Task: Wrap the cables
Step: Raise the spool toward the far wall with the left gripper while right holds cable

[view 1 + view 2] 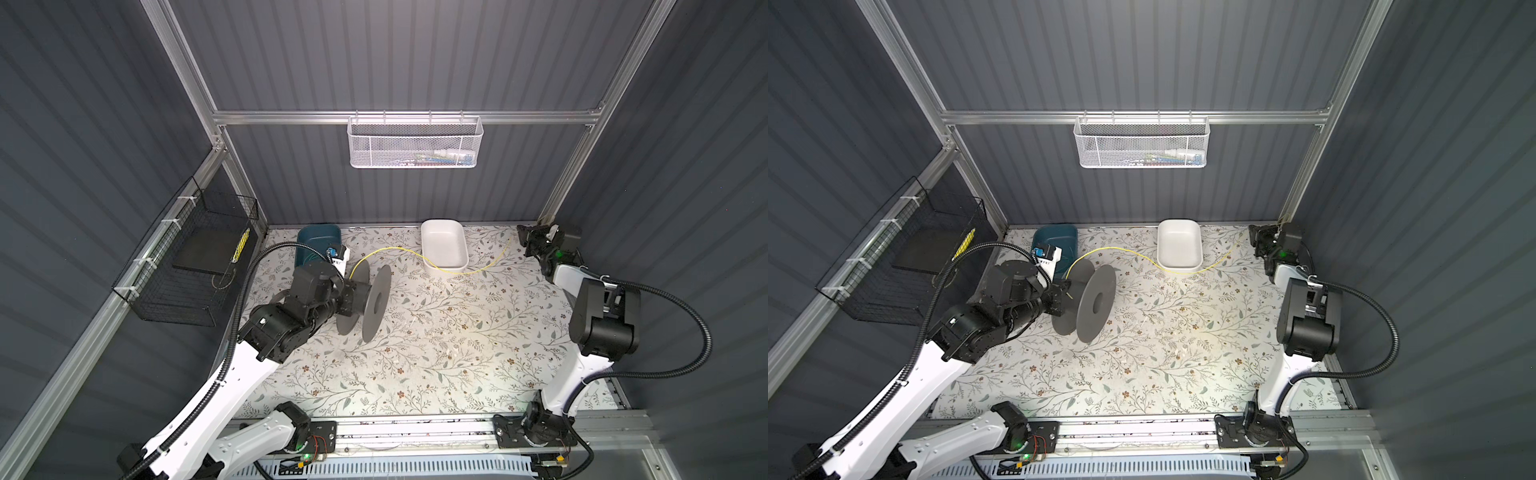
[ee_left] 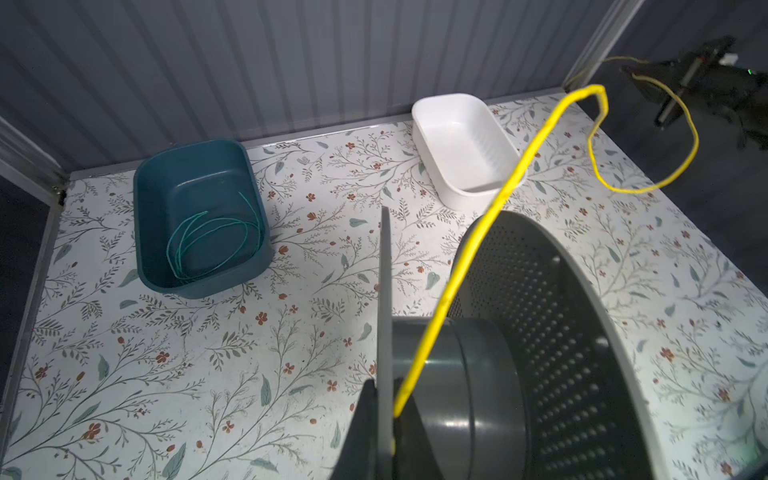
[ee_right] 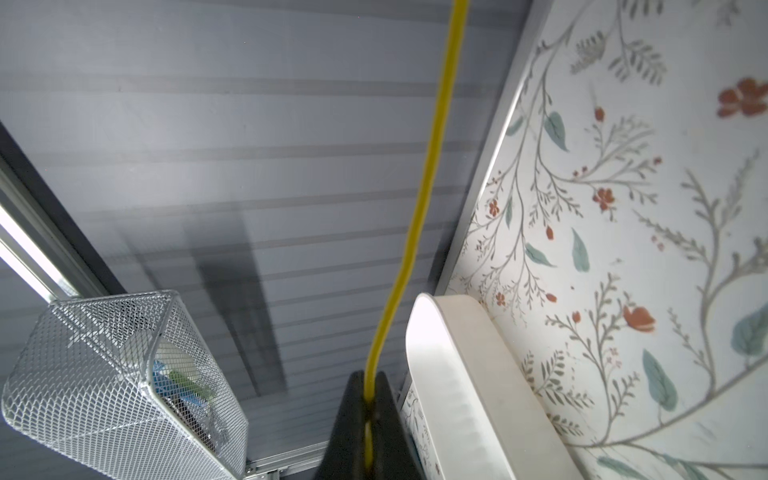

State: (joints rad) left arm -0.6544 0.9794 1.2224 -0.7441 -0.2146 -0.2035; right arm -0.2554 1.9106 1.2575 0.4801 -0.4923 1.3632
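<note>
The left gripper (image 1: 348,296), left of centre in both top views, was clamped on the near flange of the grey spool (image 1: 376,297), which it held with its flanges upright over the floral table (image 1: 436,357). The yellow cable (image 1: 399,249) left the left gripper's fingertips, arched toward the upper middle, skirted the front edge of the white tub (image 1: 444,245) and climbed to the upper right corner of the table. There the right gripper (image 3: 369,386) pinched it, jaws closed on the strand. In the left wrist view a teal-green wire (image 2: 216,232) lay coiled in the teal tub (image 2: 199,174).
</note>
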